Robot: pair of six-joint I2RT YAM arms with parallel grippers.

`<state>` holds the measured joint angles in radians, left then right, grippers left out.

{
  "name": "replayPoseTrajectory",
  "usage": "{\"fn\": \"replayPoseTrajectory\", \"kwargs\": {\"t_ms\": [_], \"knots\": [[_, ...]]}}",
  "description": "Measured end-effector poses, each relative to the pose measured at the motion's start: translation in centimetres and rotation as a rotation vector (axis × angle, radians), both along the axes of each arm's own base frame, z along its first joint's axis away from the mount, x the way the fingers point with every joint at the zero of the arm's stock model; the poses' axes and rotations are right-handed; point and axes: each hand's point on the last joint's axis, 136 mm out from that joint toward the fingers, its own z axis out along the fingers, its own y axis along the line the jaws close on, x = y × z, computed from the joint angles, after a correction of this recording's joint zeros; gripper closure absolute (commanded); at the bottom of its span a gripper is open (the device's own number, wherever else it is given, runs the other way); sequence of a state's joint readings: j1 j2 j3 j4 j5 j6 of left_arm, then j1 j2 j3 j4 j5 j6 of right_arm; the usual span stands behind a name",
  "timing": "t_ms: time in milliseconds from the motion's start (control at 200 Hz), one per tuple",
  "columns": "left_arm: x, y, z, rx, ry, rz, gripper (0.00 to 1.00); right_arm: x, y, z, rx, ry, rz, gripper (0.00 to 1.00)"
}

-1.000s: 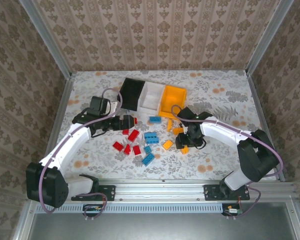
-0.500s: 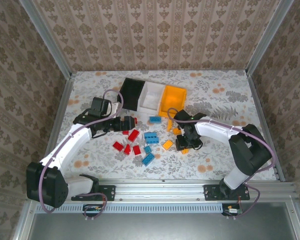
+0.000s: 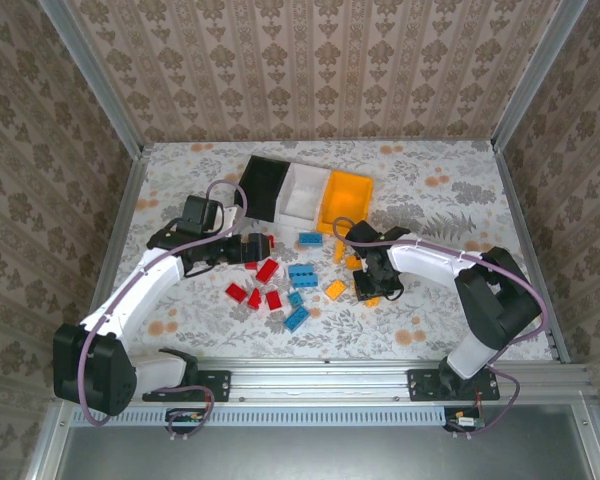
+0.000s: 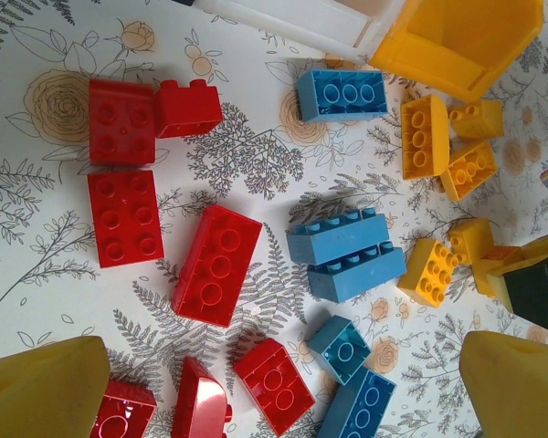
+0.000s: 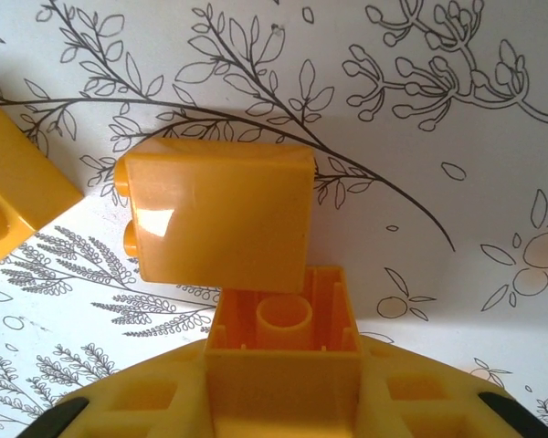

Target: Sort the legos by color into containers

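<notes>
My left gripper (image 3: 248, 246) hovers open over the loose pile, its yellow fingertips (image 4: 36, 388) spread wide with nothing gripped. Below it lie red legos (image 4: 216, 265), blue legos (image 4: 344, 255) and orange legos (image 4: 425, 137) on the flowered tabletop. My right gripper (image 3: 372, 285) is low at the right of the pile, shut on an orange lego (image 5: 283, 333) whose hollow underside faces the camera. Touching that one is a second orange lego (image 5: 219, 219), lying on its side. The black bin (image 3: 263, 187), white bin (image 3: 302, 193) and orange bin (image 3: 345, 200) stand joined in a row behind the pile.
Patterned walls close in the table on three sides, and a metal rail (image 3: 320, 365) runs along the near edge. Another orange lego (image 5: 9, 201) lies just left of the right gripper. Bare flowered surface stretches at the far right (image 3: 450, 210) and far left (image 3: 165, 190).
The right arm's elbow has swung a little to the left while its gripper stayed low by the orange legos. The left arm has hardly moved.
</notes>
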<state>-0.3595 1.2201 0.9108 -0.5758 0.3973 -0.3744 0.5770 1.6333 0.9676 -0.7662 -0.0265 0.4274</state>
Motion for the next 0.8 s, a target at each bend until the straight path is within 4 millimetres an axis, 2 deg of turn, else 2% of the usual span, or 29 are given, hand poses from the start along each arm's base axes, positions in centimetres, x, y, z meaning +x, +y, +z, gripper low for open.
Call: {"fn": "replayPoseTrajectory", "kwargs": {"t_ms": [150,320,460,675,800], "knots": [[0.0,0.0,0.0,-0.002,0.001,-0.001,0.00,0.0,-0.2,1.1,0.006,-0.025,-0.005,0.69],[-0.1,-0.2,0.1,-0.013,0.005,-0.007,0.00,0.4,-0.3,4.4,0.062,-0.103,-0.034,0.69],[-0.2,-0.4,0.5,-0.035,0.007,-0.005,0.00,1.8,-0.2,8.1,0.148,-0.185,-0.076,0.68],[0.1,-0.6,1.0,-0.076,0.005,0.012,0.00,5.0,0.4,15.3,0.312,-0.338,-0.139,0.68],[0.5,0.0,1.0,-0.086,0.020,0.053,0.00,6.8,0.2,17.9,0.365,-0.393,-0.171,0.68]]}}
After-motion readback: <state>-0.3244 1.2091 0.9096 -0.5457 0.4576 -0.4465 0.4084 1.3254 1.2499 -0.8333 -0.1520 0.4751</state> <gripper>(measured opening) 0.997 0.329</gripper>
